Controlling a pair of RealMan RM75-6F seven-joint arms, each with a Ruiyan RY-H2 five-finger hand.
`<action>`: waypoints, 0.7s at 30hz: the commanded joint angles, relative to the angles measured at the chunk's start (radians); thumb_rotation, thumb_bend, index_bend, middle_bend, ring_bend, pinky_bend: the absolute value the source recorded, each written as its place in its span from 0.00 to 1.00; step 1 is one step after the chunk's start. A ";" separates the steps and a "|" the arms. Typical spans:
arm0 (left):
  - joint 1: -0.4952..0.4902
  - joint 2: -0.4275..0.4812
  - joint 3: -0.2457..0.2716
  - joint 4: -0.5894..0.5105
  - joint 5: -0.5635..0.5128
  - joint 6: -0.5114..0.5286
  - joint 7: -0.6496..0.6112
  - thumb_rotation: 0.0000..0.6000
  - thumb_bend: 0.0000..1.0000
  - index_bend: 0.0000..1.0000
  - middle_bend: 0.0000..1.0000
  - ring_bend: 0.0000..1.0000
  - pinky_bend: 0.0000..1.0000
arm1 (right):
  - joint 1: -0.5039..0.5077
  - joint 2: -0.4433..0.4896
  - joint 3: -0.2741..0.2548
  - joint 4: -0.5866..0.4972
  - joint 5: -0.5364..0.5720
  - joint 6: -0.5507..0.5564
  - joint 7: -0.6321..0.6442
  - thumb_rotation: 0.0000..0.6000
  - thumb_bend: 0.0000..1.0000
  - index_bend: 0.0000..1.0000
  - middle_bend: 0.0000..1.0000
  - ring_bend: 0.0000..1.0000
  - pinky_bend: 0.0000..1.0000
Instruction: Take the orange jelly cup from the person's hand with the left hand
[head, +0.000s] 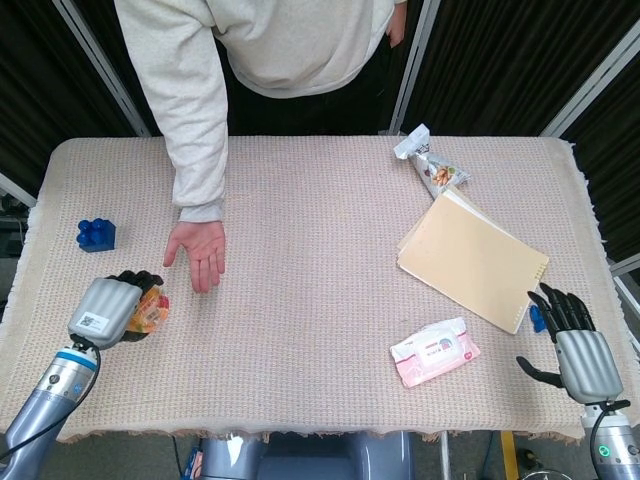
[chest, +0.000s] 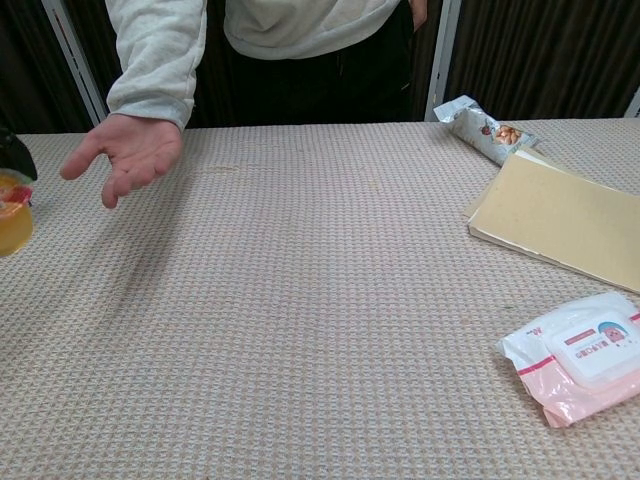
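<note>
My left hand (head: 108, 309) holds the orange jelly cup (head: 151, 308) at the near left of the table, its dark fingers wrapped around it. In the chest view the jelly cup (chest: 13, 224) shows at the far left edge, with only a dark bit of my left hand (chest: 10, 155) above it. The person's hand (head: 198, 253) is held out palm up and bare, up and to the right of the cup; the chest view shows the person's hand (chest: 130, 153) hovering over the cloth. My right hand (head: 578, 348) rests at the near right corner, fingers spread, holding nothing.
A blue block (head: 96, 235) lies at the left edge. A tan notebook (head: 472, 259), a snack packet (head: 430, 162) and a pink wet-wipes pack (head: 434, 352) lie on the right half. The person's torso (head: 300, 40) stands at the far edge.
</note>
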 joint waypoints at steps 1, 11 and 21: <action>0.048 -0.073 0.016 0.133 0.038 -0.016 -0.046 1.00 0.59 0.67 0.39 0.40 0.47 | 0.000 0.000 0.000 0.000 0.000 0.000 -0.002 1.00 0.12 0.09 0.00 0.00 0.00; 0.053 -0.114 -0.014 0.215 -0.034 -0.107 -0.023 1.00 0.19 0.02 0.00 0.00 0.00 | -0.001 0.000 0.001 0.001 0.001 0.001 0.001 1.00 0.12 0.09 0.00 0.00 0.00; 0.122 -0.079 -0.026 0.169 0.046 0.029 -0.060 1.00 0.18 0.03 0.00 0.00 0.00 | -0.002 0.000 0.002 0.001 0.000 0.003 0.001 1.00 0.12 0.09 0.00 0.00 0.00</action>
